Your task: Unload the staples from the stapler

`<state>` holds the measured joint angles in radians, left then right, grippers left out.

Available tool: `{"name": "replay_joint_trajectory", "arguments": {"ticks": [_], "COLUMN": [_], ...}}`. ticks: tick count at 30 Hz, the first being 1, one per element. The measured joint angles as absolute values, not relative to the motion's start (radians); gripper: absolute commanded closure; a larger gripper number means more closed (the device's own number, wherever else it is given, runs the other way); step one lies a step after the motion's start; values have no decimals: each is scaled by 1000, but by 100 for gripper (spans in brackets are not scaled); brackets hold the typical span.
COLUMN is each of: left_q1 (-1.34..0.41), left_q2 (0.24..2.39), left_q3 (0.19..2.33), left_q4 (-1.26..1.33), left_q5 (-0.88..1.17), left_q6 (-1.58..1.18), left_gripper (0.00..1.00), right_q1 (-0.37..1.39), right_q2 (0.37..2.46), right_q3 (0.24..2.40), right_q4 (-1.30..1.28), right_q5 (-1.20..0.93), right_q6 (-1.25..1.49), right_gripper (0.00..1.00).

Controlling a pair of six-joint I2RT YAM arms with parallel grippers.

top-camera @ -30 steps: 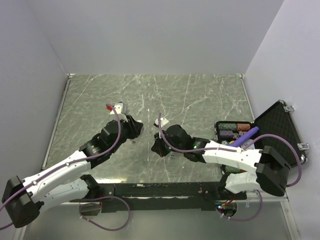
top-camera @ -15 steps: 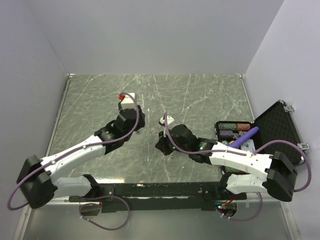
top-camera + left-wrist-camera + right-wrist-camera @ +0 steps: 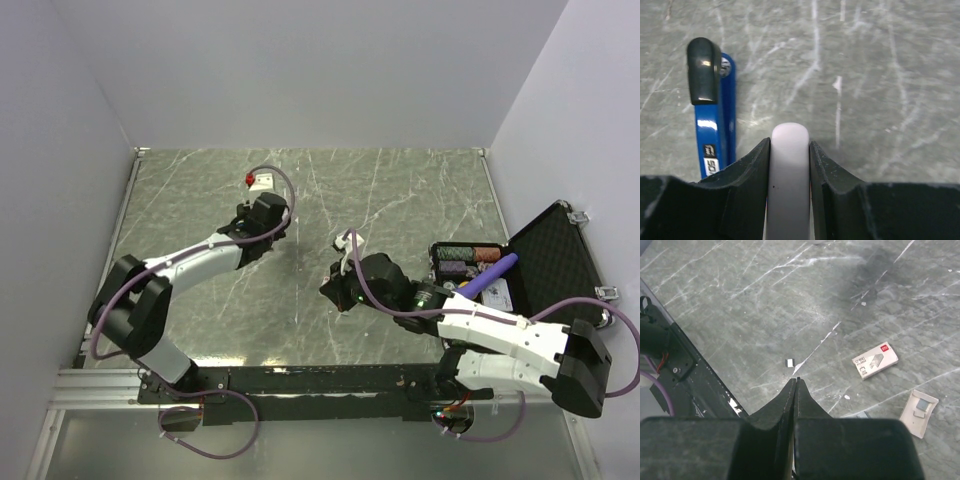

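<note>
Stapler (image 3: 719, 125) is at the left-centre of the table (image 3: 400, 190), beside the left end effector (image 3: 789, 144). The fingers (image 3: 747, 180) stand partly apart and clamp a separate whitish-grey bar (image 3: 788, 195) from both sides. The stapler's blue body, with its black end cap (image 3: 702, 70), runs parallel to the bar just beside the left-hand finger. Whether any part of the stapler touches the marble-patterned surface cannot be told. In the overhead view the stapler is hidden beneath that end effector. Near the table's centre, the right end effector (image 3: 796, 385) is fully closed, its fingers pressed together with nothing between them, and it hangs above the surface. Three items lie apart on the table below it: a tiny dark-and-white piece (image 3: 789, 362), a small white box with a red mark (image 3: 875, 360), and a beige rectangular piece (image 3: 920, 410). At the far right edge an open black case (image 3: 555, 250) holds compartmented contents and a purple oblong object (image 3: 490, 272).
</note>
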<state>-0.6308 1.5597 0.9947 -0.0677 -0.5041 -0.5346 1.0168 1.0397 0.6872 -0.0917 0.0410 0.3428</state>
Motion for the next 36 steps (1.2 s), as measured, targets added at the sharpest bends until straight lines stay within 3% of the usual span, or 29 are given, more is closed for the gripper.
{"name": "replay_joint_trajectory", "arguments": {"ticks": [31,36], "left_q1": [-439,-417], "left_q2": [1854,1879], "left_q3": [1197,1200], "left_q4": [-3,-4], "left_q5": [-445,-411], "left_q6": [-438,-435], "left_gripper": [99,89], "right_q1": [1017,1017], "right_q2": [1046,1059], "right_q3": [679,679], "right_q4": [-93,-94], "right_q5": [17,15], "right_q6": [351,355], "right_gripper": [100,100]}}
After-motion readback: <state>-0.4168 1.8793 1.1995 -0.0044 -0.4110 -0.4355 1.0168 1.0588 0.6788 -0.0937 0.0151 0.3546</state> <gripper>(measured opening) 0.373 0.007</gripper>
